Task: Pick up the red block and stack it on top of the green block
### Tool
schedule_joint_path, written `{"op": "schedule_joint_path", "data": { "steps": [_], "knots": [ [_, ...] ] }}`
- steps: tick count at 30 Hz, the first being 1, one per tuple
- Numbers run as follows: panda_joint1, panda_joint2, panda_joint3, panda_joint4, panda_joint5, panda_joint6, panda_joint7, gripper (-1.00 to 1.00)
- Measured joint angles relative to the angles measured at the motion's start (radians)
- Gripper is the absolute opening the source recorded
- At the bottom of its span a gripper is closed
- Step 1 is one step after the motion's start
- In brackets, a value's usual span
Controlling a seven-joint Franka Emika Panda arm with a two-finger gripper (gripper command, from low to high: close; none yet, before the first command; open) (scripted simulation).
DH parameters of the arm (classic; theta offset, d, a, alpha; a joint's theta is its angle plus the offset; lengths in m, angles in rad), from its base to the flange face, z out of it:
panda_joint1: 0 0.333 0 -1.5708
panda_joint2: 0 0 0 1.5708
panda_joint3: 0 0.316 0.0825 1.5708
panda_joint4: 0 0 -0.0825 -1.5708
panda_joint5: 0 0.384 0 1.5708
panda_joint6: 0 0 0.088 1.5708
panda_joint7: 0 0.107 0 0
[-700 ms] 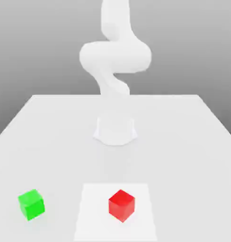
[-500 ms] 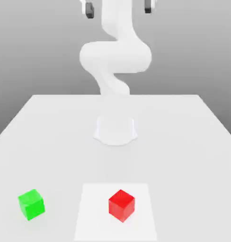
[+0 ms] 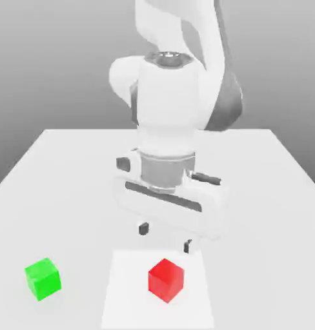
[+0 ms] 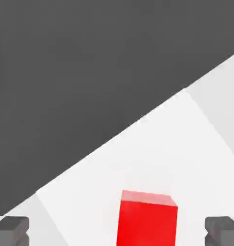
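Observation:
The red block (image 3: 166,280) sits on a lighter white square patch (image 3: 121,296) near the table's front edge. My gripper (image 3: 165,236) hangs open just behind and above it, its two dark fingertips (image 3: 144,227) spread wide with nothing between them. In the hand view the red block (image 4: 146,220) lies between the two dark fingertips (image 4: 11,230), apart from both. The green block (image 3: 42,278) rests on the table at the exterior view's left, well clear of the gripper.
The white table (image 3: 263,193) stretches back to the arm's round base, which the lowered hand (image 3: 170,193) now covers. The table's front edge lies close to both blocks.
The arm has swung down from high above the table. The hand now hovers low, just behind the red block. Neither block has moved.

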Motion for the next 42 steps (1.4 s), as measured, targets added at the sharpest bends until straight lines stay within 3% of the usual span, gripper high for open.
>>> {"op": "schedule_joint_path", "data": {
  "steps": [5, 6, 13, 19, 38, 42],
  "knots": [
    [0.034, 0.182, -0.047, 0.013, -0.063, 0.145, 0.067, 0.00],
    [0.042, 0.215, -0.058, 0.018, -0.077, 0.173, 0.077, -1.00],
    [0.045, 0.222, -0.061, 0.019, -0.080, 0.181, 0.081, -1.00],
    [0.024, 0.036, -0.028, -0.009, -0.004, 0.023, 0.018, -1.00],
    [-0.369, 0.009, -0.161, 0.118, 0.031, -0.132, -0.761, -1.00],
    [-0.398, 0.090, -0.161, 0.134, 0.038, -0.066, -0.833, -1.00]
  ]
}}
